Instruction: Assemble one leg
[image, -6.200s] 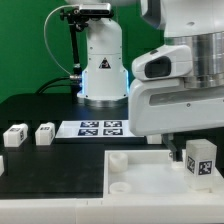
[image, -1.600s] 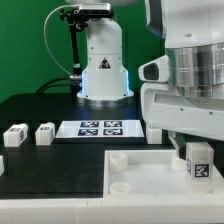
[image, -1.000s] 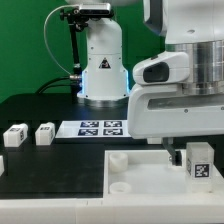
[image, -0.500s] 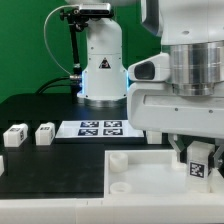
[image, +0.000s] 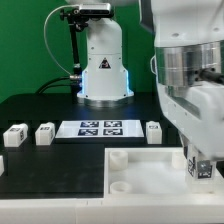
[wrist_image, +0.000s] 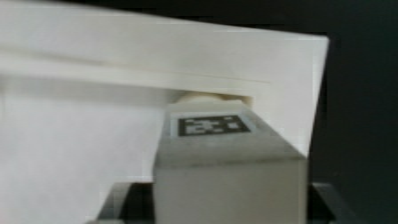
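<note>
My gripper (image: 203, 166) is shut on a leg (image: 206, 168), a small white block with a black-and-white marker, at the near right corner of the large white panel (image: 140, 172) in the exterior view. In the wrist view the leg (wrist_image: 222, 165) stands between my dark fingers (wrist_image: 128, 202), its marker facing the camera, its tip at a raised corner socket (wrist_image: 210, 98) of the panel (wrist_image: 89, 110). Whether the leg sits in the socket is hidden. Four more legs lie on the black table: three at the exterior view's left (image: 15, 134) (image: 45, 132), one (image: 154, 131) behind the panel.
The marker board (image: 100, 127) lies on the table behind the panel. The robot's white base (image: 103, 70) stands at the back. Another raised socket (image: 118, 158) sits at the panel's near left corner. The arm's body fills the exterior view's right side.
The wrist has turned and the arm's body has shifted toward the exterior view's right, uncovering the leg behind the panel. The held leg has moved slightly right and down at the panel's corner.
</note>
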